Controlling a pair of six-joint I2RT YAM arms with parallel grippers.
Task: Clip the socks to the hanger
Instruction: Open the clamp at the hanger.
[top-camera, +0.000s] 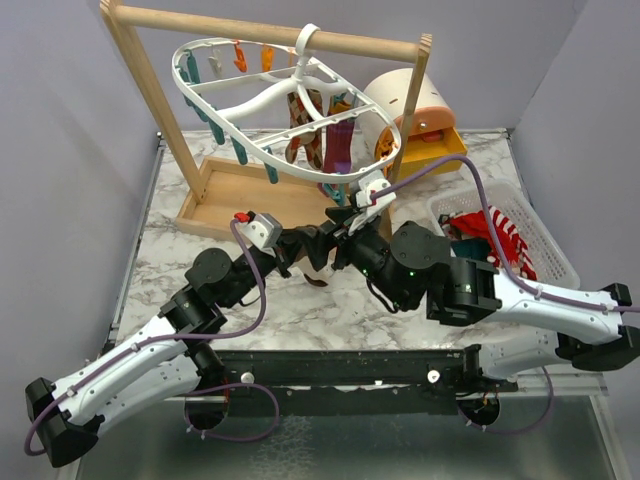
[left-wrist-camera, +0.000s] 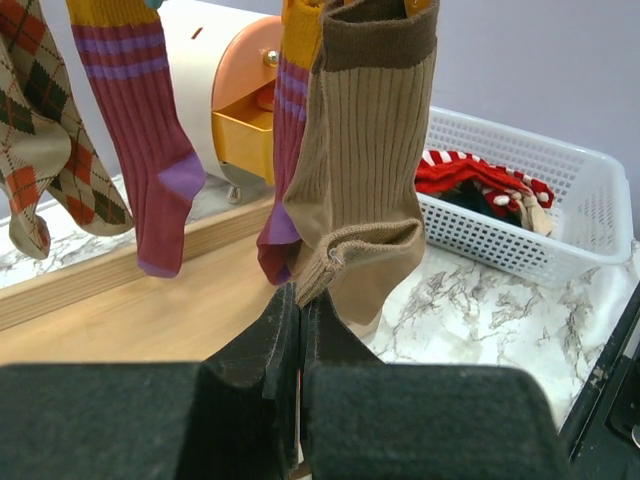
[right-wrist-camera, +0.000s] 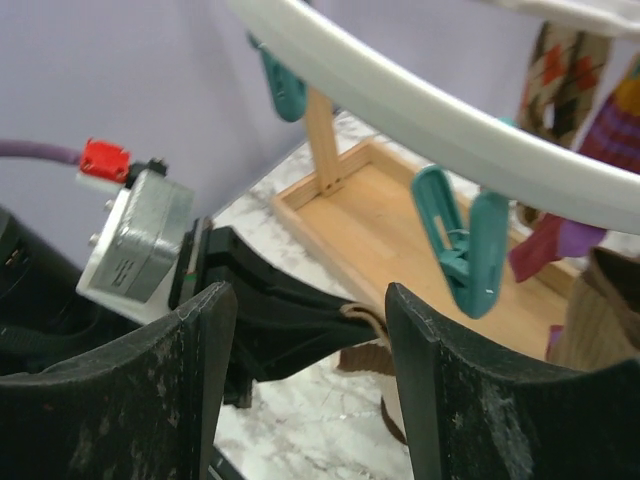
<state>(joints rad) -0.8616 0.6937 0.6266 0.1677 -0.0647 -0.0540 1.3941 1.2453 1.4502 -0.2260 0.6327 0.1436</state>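
Observation:
The white oval hanger hangs from the wooden bar, with orange and teal clips along its rim. An argyle sock, a maroon sock and a tan-brown sock hang from it by their cuffs. My left gripper is shut on the cuff of a second tan-brown sock, not yet hung. My right gripper stands open just below the hanger's ring, beside a free teal clip, with nothing between its fingers. Both grippers meet under the hanger's near rim.
A white slatted basket at the right holds a red-and-white striped sock and other socks. The wooden rack's tray lies under the hanger. An orange-and-white rounded box with a yellow drawer stands behind.

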